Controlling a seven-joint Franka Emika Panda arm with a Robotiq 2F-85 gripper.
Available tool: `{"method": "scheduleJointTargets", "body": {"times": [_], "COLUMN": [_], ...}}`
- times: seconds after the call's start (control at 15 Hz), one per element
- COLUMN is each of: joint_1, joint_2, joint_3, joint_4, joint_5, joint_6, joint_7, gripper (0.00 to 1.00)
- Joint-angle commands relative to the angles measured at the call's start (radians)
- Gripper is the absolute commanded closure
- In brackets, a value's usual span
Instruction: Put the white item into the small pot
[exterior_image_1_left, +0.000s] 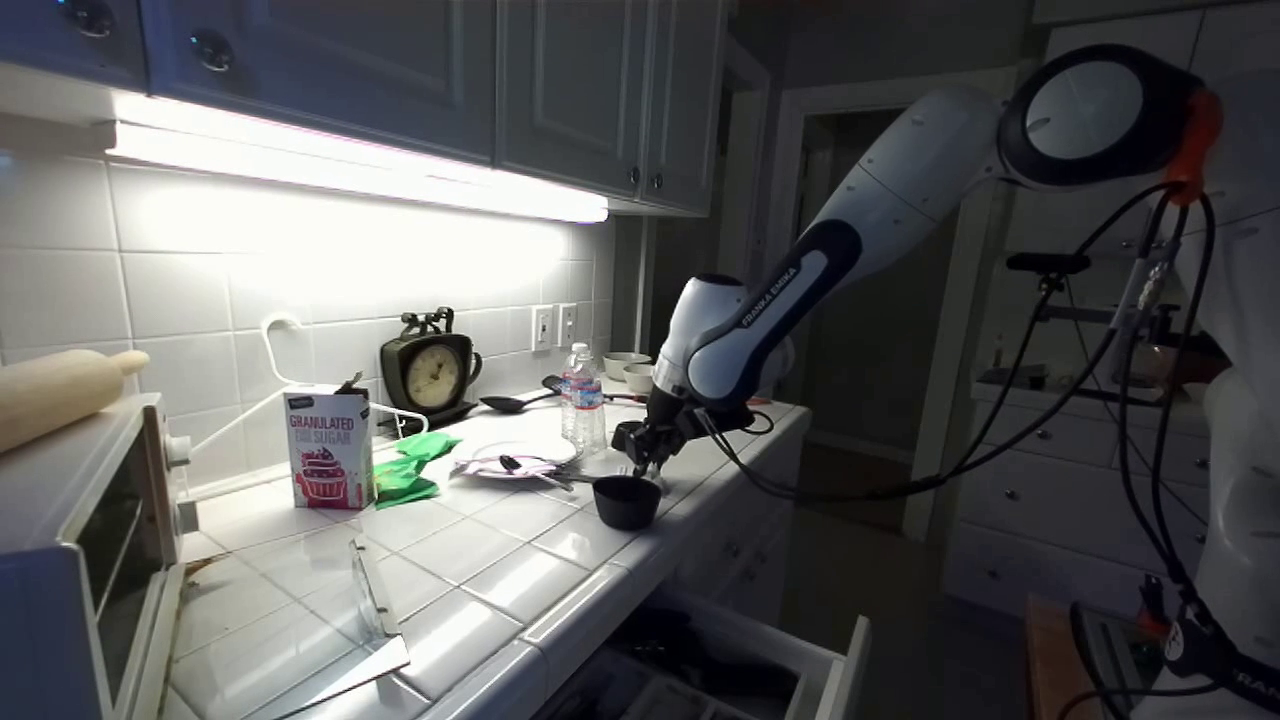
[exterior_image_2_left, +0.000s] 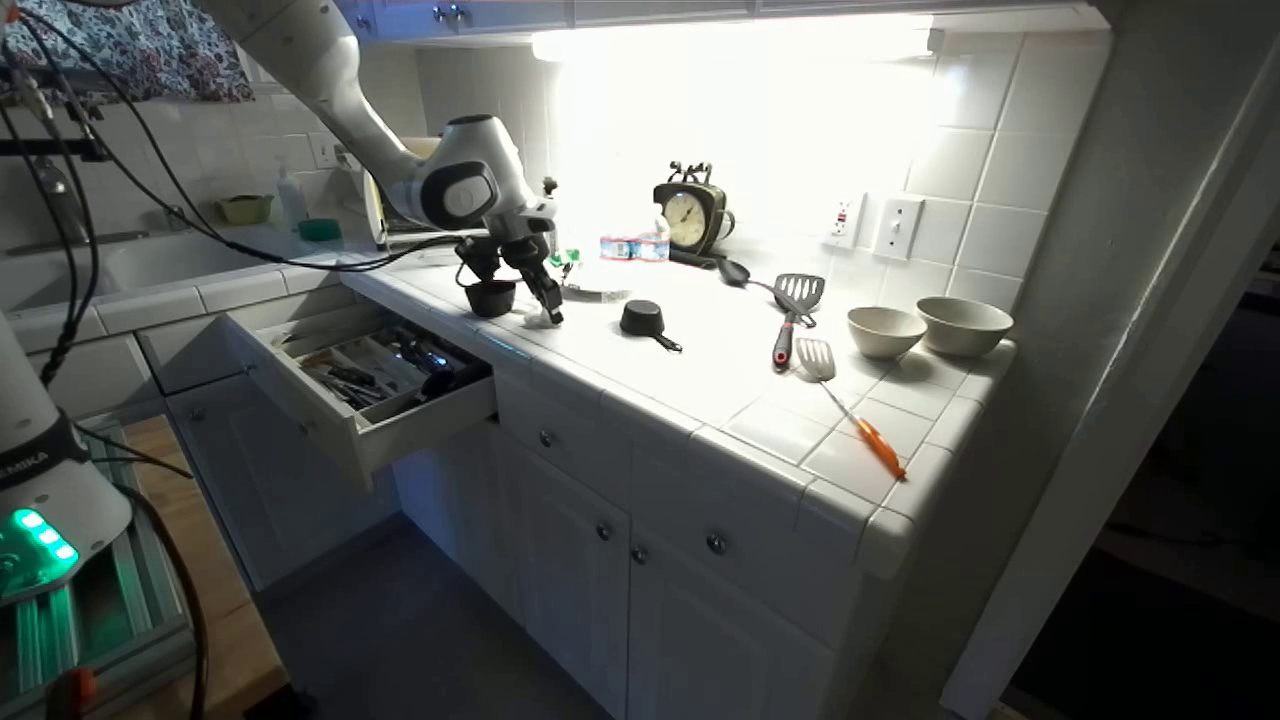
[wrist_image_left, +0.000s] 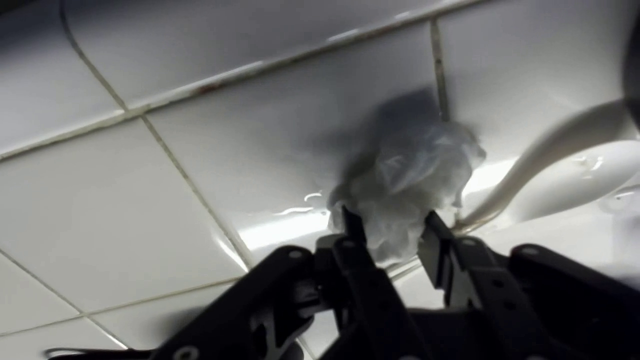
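The white item (wrist_image_left: 415, 175) is a crumpled, slightly see-through lump in the wrist view. It lies between the fingers of my gripper (wrist_image_left: 387, 217), which are partly closed and appear to touch it on both sides. In an exterior view the white item (exterior_image_2_left: 541, 320) shows as a pale patch at the fingertips (exterior_image_2_left: 553, 316), low at the counter. The small pot (exterior_image_1_left: 627, 503) is black and upright with a dark interior, just beside my gripper (exterior_image_1_left: 648, 466) near the counter's front edge. The small pot (exterior_image_2_left: 490, 298) also shows in an exterior view, partly behind the gripper body.
A black upside-down handled cup (exterior_image_2_left: 642, 318) stands beside the gripper. A plate (exterior_image_1_left: 515, 458) and water bottles (exterior_image_1_left: 582, 400) are behind it. An open drawer (exterior_image_2_left: 400, 385) juts out below the counter edge. Utensils and bowls (exterior_image_2_left: 885, 332) stand farther along.
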Motion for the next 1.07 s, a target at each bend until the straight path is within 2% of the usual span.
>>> {"method": "scheduleJointTargets", "body": {"times": [0.0, 0.2, 0.27, 0.33, 0.4, 0.47, 0.67, 0.8, 0.93, 1.0], "joint_1": [0.022, 0.013, 0.009, 0.012, 0.012, 0.011, 0.01, 0.007, 0.007, 0.007], "joint_2": [0.025, 0.015, 0.011, 0.01, 0.009, 0.008, 0.0, -0.004, -0.005, -0.006], "joint_3": [-0.019, -0.009, -0.005, -0.008, -0.009, -0.008, -0.005, 0.0, 0.004, 0.007], "joint_4": [0.027, 0.025, 0.024, 0.024, 0.026, 0.028, 0.026, 0.026, 0.025, 0.025], "joint_5": [-0.03, -0.019, -0.016, -0.019, -0.02, -0.019, -0.02, -0.018, -0.017, -0.016], "joint_6": [-0.009, -0.029, -0.039, -0.044, -0.048, -0.056, -0.083, -0.095, -0.107, -0.114], "joint_7": [0.041, 0.031, 0.028, 0.031, 0.033, 0.033, 0.034, 0.032, 0.032, 0.032], "gripper": [0.65, 0.56, 0.59, 0.58, 0.43, 0.33, 0.15, 0.09, 0.08, 0.13]}}
